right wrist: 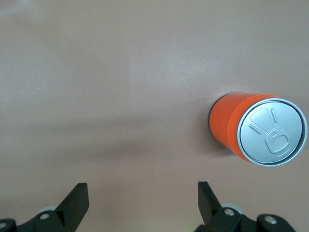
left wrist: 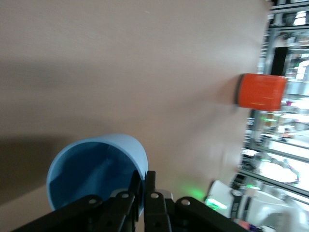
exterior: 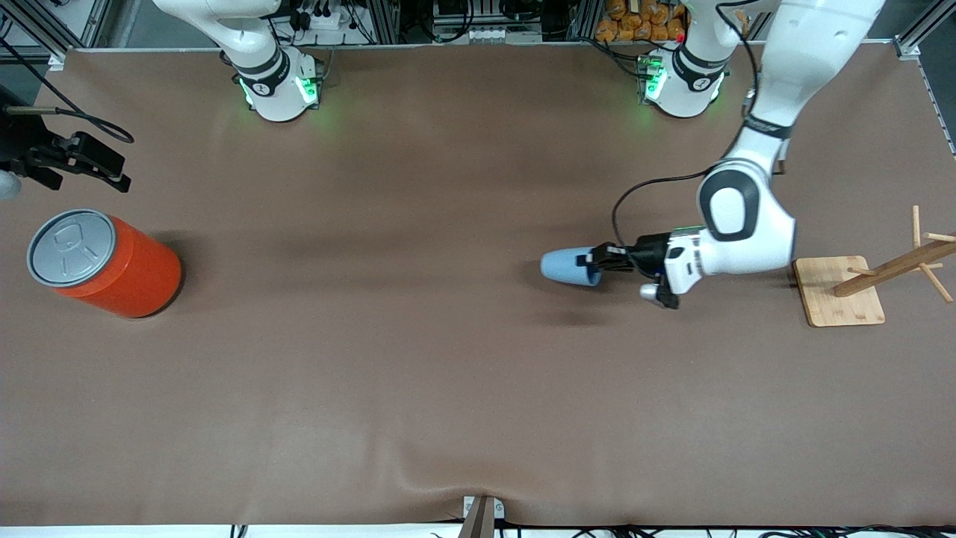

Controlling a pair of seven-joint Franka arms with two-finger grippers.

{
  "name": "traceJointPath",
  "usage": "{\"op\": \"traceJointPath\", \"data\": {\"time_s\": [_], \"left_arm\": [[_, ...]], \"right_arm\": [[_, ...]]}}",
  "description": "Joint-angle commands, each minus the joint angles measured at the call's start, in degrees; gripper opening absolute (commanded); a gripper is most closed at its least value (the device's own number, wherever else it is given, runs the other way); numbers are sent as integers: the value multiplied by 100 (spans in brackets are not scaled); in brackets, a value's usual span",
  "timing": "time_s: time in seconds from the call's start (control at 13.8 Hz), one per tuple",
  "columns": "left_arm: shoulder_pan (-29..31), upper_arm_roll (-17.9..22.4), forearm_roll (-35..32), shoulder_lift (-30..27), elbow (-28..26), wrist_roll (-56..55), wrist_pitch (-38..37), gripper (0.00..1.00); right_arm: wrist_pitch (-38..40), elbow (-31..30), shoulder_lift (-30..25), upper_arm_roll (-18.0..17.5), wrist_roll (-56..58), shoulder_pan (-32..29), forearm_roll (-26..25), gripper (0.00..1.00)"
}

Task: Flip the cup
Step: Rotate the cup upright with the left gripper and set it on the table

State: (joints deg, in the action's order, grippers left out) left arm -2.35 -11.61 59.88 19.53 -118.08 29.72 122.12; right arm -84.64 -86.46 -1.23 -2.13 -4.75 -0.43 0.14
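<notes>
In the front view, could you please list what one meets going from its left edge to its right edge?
Right gripper → upright orange can with grey pull-tab lid → small light-blue plastic cup → left gripper pinching its rim → wooden peg rack on a square base.

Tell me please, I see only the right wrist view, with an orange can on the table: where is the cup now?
Observer: The left end effector holds the cup above the table, toward the left arm's end.
Operator: Is the cup upright?
Observer: No, it lies sideways, mouth toward the wrist; the fingers pinch its rim wall, one inside, one outside.
Operator: Anything near it?
Observer: A wooden rack stands at that end; your right end effector waits open by the orange can.
</notes>
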Motion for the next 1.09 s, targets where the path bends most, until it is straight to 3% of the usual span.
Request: {"op": "traceJointPath", "data": {"time_s": [0.0, 0.36, 0.72, 1.01], "left_arm": [[234, -34, -1079, -589, -102, -571, -12, 0], [778, -34, -3943, -837, 179, -1161, 5, 0], [832, -34, -5510, -837, 180, -2309, 207, 0], [735, -113, -6181, -767, 101, -3297, 469, 0]], "right_arm": [[27, -72, -71, -33, 106, -123, 12, 100], [27, -73, -71, -42, 97, -124, 12, 100], [44, -81, -79, -41, 97, -141, 21, 100], [53, -81, -71, -33, 97, -141, 30, 100]]}}
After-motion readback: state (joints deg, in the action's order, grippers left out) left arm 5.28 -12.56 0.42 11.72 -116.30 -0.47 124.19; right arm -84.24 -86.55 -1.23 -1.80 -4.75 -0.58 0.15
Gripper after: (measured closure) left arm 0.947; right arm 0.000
